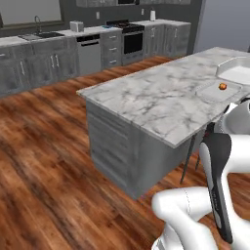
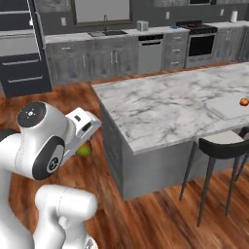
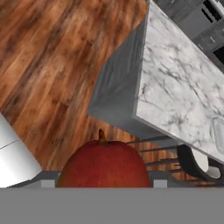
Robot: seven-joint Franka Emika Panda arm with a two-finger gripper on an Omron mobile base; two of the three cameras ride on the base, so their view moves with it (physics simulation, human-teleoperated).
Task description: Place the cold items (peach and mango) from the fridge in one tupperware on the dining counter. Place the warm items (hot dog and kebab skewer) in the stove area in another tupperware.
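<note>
The jaws grip the mango (image 3: 104, 164); jolting toward the table (image 1: 161, 102) could shake it loose, missing the tupperware (image 1: 217, 91).

Hand cam looks down at wood floor (image 3: 52, 57) & the marble-topped dining counter (image 3: 175, 83), which runs diagonally across the upper right. A red fruit w/ short brown stem, prob. the mango (image 3: 104, 164), sits close up at bottom centre. Dark stool (image 3: 197, 164) w/ pale seat tucked just beside the counter's grey side. Clear tupperware (image 3: 217, 133) on the marble at right edge, partly cut off.
</note>
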